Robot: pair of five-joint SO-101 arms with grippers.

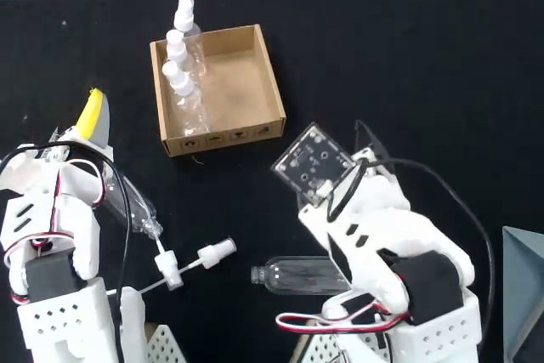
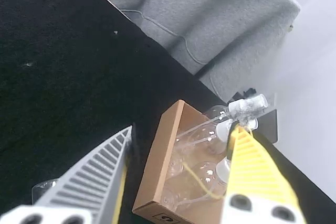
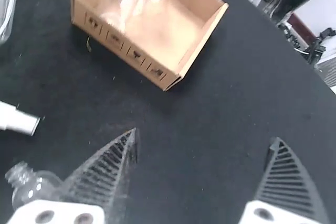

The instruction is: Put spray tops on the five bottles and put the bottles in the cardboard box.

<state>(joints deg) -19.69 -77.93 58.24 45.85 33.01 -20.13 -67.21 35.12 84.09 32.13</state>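
The black tabletop (image 1: 425, 57) carries the cardboard box (image 1: 270, 74) at far centre. The left gripper (image 2: 181, 132) sits left of the box, jaws spread. The right gripper (image 3: 203, 137) hangs at near right, jaws spread. Three capped bottles (image 1: 189, 95) sit against the box's left wall. An uncapped bottle (image 1: 297, 276) lies near centre and another bottle (image 1: 132, 201) lies beside the left arm. Two spray tops (image 1: 217, 252) lie between them.

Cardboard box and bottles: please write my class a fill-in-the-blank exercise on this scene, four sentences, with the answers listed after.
1. The cardboard box holds ___ capped bottles.
2. The uncapped bottle by the right arm lies on its ___.
3. ___ loose spray tops lie on the table between the arms.
4. The right gripper has its jaws ___.

Answers: three; side; two; open.
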